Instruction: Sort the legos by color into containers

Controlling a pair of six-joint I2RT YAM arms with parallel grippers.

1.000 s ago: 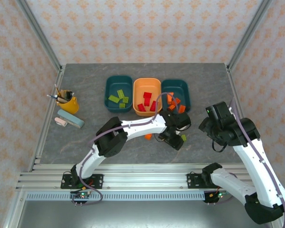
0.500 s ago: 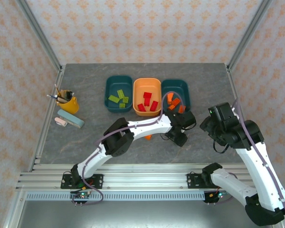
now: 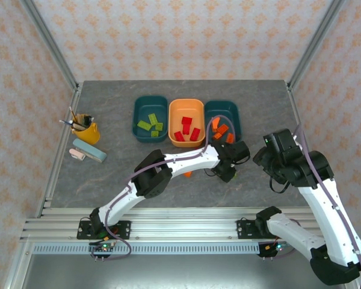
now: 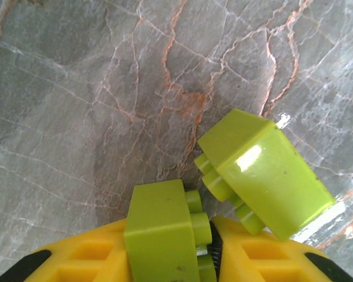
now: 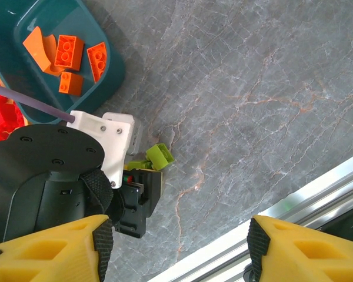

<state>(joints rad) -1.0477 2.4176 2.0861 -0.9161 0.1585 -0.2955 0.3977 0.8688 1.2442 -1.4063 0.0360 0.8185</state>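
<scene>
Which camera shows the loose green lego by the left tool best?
Left wrist: the loose green lego is close up, studs visible, beside the gripped lego in the left tool. Right wrist shows it small; from the top it is too small to tell.

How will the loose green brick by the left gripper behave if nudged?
The loose green brick looks hard and glossy, so it probably slides easily on the smooth table. It lies tilted, studs sideways, so it may tip over.

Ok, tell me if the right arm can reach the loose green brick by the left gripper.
Probably yes, though tight. The loose green brick lies on bare table toward the right gripper, whose jaws stand open; the left gripper, shut on a second green brick, crowds its other side.
</scene>
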